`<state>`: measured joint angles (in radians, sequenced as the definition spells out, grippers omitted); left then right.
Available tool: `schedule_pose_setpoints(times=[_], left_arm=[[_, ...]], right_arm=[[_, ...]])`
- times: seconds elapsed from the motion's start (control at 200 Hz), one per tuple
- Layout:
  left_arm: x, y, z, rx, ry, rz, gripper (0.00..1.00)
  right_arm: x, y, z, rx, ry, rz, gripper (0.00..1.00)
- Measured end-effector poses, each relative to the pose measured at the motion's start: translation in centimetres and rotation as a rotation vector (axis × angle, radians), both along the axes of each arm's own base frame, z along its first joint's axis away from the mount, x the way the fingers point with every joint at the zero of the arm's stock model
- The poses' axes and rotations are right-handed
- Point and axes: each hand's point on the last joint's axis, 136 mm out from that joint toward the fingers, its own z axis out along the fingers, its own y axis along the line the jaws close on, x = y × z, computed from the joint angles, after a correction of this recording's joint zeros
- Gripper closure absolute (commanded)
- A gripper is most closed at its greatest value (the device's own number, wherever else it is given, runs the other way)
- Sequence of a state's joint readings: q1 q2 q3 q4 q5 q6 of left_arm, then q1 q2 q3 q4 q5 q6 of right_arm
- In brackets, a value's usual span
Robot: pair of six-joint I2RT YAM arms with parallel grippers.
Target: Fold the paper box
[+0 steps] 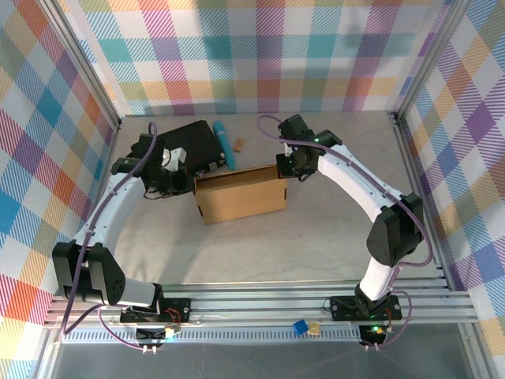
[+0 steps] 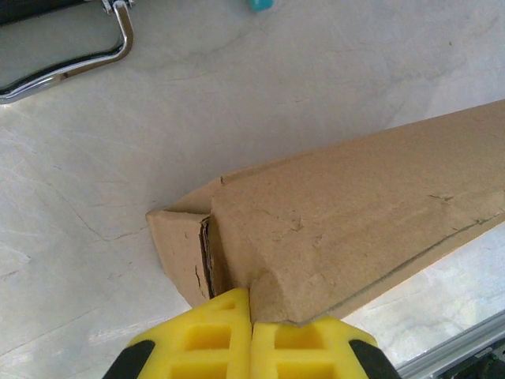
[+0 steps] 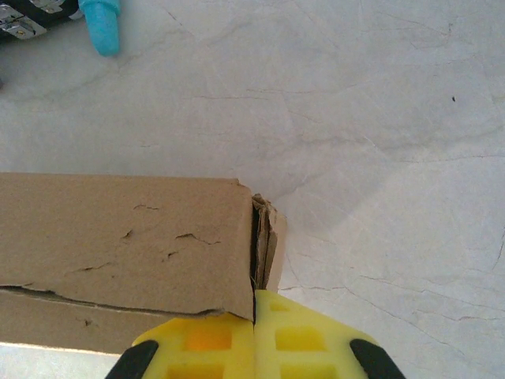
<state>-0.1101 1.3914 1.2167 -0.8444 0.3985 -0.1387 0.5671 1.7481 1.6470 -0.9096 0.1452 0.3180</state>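
Note:
The paper box [image 1: 241, 196] is a brown corrugated cardboard mailer held up, open at the top, above the middle of the table, its long side running left to right. My left gripper [image 1: 188, 183] is at its left end. In the left wrist view the yellow fingers [image 2: 251, 308] are shut together, tips against the box [image 2: 355, 205] corner. My right gripper [image 1: 286, 168] is at the right end. Its fingers [image 3: 254, 308] are also shut, touching the box [image 3: 118, 229] at the layered end wall.
A black rectangular case [image 1: 193, 146] lies just behind the box at the left, its metal handle [image 2: 79, 59] near my left gripper. A teal cylinder [image 1: 223, 144] and a small brown scrap [image 1: 239, 144] lie beside it. Checked walls enclose the table.

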Motion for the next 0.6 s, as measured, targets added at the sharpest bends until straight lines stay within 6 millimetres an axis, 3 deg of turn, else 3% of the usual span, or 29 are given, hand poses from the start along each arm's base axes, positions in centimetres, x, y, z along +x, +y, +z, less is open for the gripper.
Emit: schedule_pose_setpoints(times=[0.27,0.6], left_arm=[[-0.6,-0.2,-0.5,0.085,-0.02,0.009,1.0],[-1.0,0.5,-0.6,0.176,-0.055,0.045,1.0]], right_arm=[[-0.4,-0.1,-0.1,-0.002,0.002,0.002,1.0],[-0.8,-0.3,0.8,0.007,-0.004,0.005,0.68]])
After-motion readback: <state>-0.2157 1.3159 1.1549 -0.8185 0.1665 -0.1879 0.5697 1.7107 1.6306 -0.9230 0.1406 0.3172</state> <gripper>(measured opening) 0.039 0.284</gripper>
